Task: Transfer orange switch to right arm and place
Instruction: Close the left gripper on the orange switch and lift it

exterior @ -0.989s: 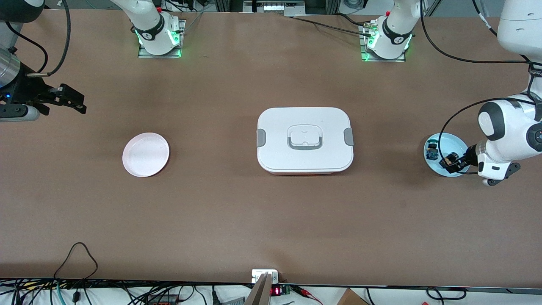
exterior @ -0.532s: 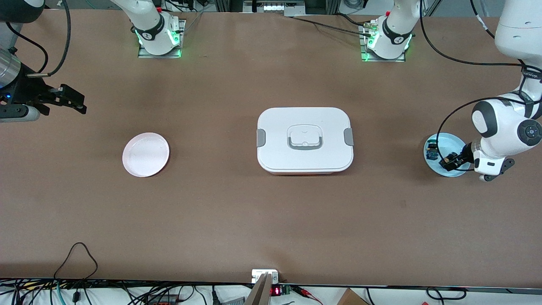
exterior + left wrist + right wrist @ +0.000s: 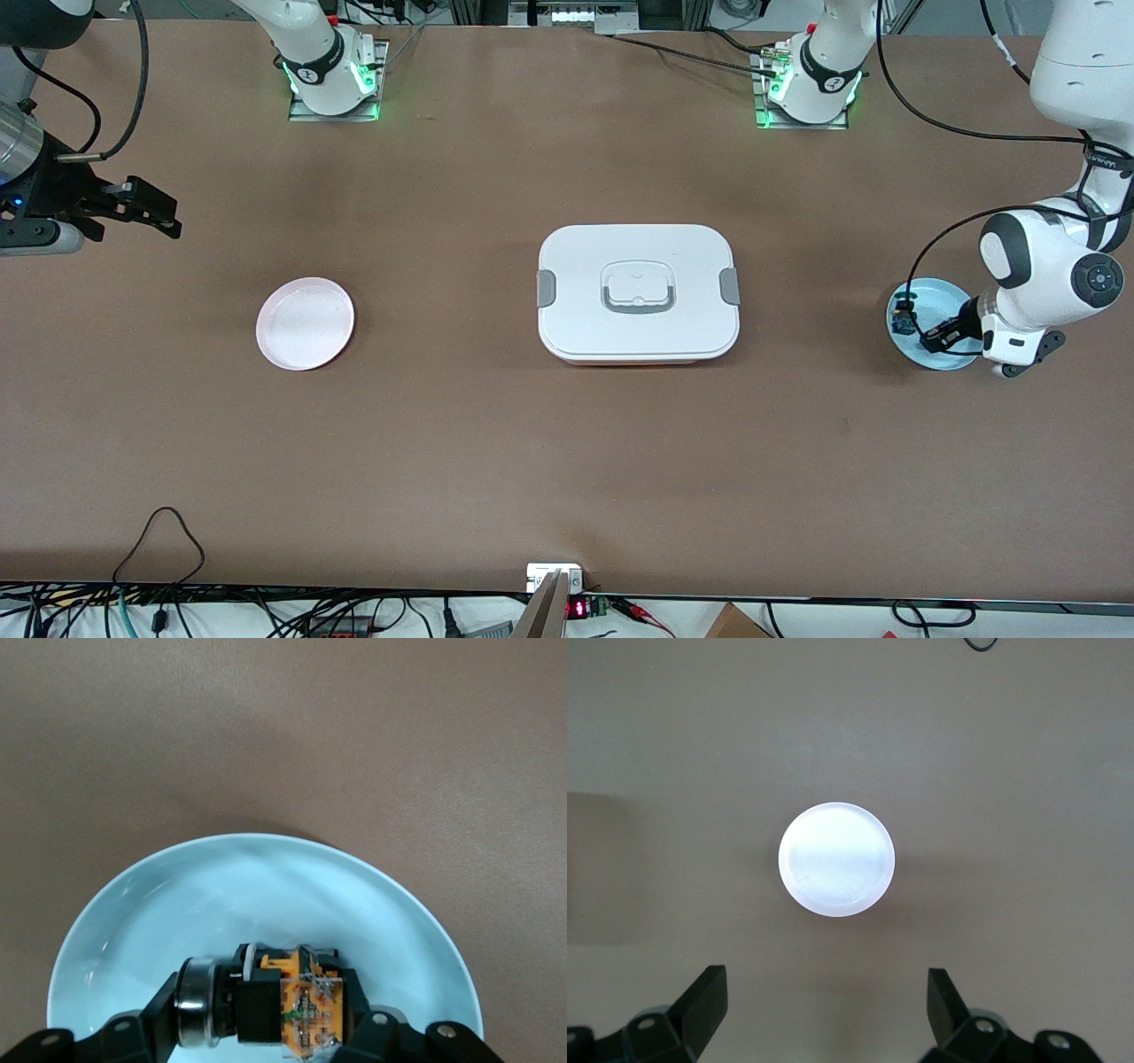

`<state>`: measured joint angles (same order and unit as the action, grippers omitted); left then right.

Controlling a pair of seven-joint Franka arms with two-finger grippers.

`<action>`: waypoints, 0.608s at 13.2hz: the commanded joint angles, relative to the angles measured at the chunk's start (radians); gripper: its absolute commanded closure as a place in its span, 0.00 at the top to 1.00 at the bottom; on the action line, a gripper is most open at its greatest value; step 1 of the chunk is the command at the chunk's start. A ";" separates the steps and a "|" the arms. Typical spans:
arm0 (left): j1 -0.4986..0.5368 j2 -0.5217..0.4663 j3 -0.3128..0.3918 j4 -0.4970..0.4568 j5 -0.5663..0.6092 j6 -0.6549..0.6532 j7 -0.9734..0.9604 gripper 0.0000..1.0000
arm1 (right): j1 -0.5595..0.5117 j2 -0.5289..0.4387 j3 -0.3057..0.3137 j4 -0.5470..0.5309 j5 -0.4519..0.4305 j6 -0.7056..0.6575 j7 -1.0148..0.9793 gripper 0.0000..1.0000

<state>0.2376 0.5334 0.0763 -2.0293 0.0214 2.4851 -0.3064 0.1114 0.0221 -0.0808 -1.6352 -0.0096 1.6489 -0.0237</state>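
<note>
We take the lidded box (image 3: 638,293) at the table's middle as our landmark. Toward the right arm's end from the box we find an empty plate (image 3: 305,322), well apart from it. Toward the left arm's end from the box lies a second plate (image 3: 930,357). In that plate we see the switch (image 3: 283,1005).

A closed white lidded box (image 3: 638,294) with grey latches sits mid-table; cables (image 3: 159,540) trail along the table edge nearest the camera.
</note>
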 commanded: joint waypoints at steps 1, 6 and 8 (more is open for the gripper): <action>-0.001 0.002 -0.004 0.006 -0.008 0.005 0.020 0.38 | 0.004 0.001 -0.002 0.009 0.003 -0.012 0.004 1.00; -0.004 -0.087 -0.012 0.156 -0.006 -0.242 0.263 0.38 | 0.004 0.001 -0.002 0.009 0.003 -0.012 0.004 1.00; -0.004 -0.089 -0.013 0.254 -0.008 -0.375 0.424 0.38 | 0.004 0.001 -0.002 0.009 0.003 -0.012 0.002 1.00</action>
<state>0.2317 0.4583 0.0661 -1.8619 0.0214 2.2314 -0.0319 0.1115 0.0221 -0.0808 -1.6352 -0.0096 1.6489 -0.0237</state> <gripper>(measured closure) 0.278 0.000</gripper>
